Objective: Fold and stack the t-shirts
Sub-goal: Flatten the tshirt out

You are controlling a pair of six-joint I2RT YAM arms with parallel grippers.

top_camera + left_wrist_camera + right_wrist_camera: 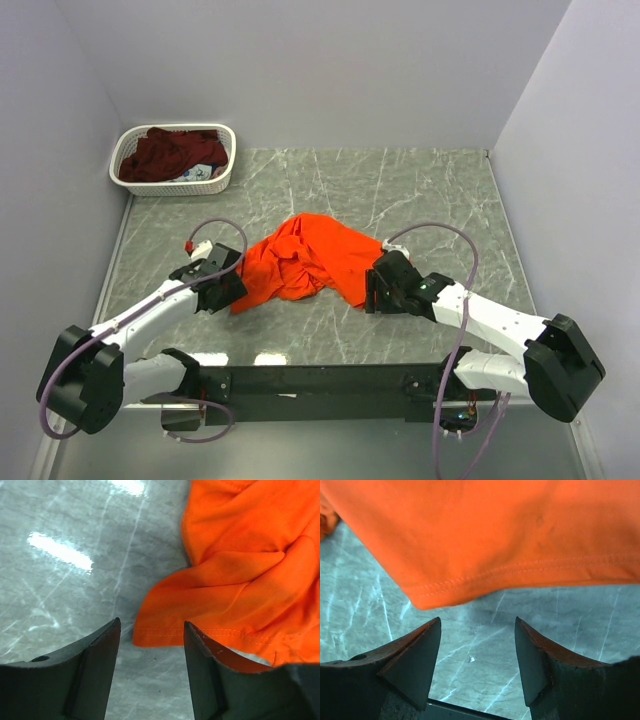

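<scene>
Lying crumpled, orange t-shirt (305, 262), long axis left to right

1. the crumpled bright orange cloth t-shirt (240, 580) runs past the edges of both wrist views.
2. the wall of the white lattice plastic basket (200, 186) hides part of the dark maroon cloth shirt (170, 153).

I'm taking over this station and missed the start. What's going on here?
Two robot arms are working on a crumpled orange t-shirt lying mid-table. The left arm is at the shirt's left edge and the right arm at its right edge. Both sets of jaws are open and low, with a stitched hem just ahead of them; neither is gripping cloth. A maroon t-shirt sits bunched in the white basket at the far left corner. Nothing is folded or stacked yet.
</scene>
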